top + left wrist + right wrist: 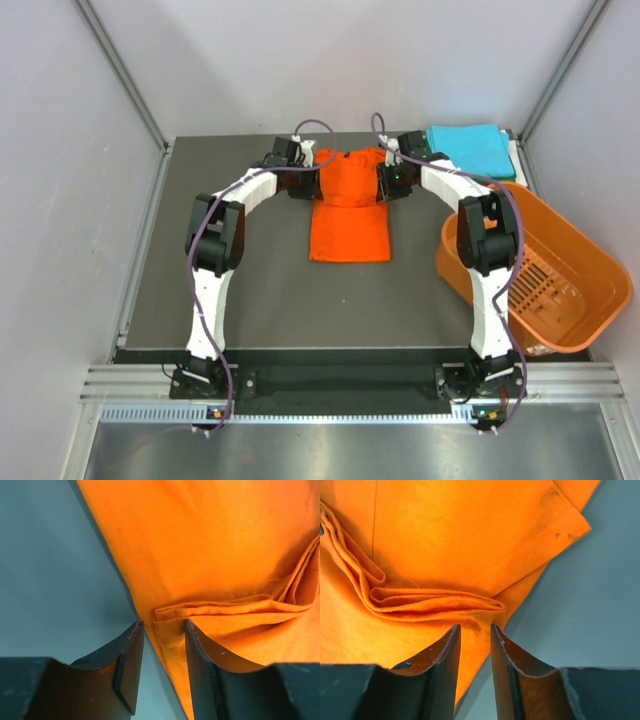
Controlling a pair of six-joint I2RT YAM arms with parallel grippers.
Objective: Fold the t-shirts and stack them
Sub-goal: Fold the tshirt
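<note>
Gaping slightly, left pincer [163,623] and right pincer [474,626] straddle folds of orange t-shirt [349,218].

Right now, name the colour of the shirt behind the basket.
The folded shirt is turquoise; top external view.

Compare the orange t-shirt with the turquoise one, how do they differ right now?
The orange t-shirt lies mid-table as a long, partly folded shape; the turquoise t-shirt is a compact folded square at the far right corner. The orange one has the left gripper and right gripper at its edges; the turquoise one has no gripper on it. Both are plain cloth lying flat.
</note>
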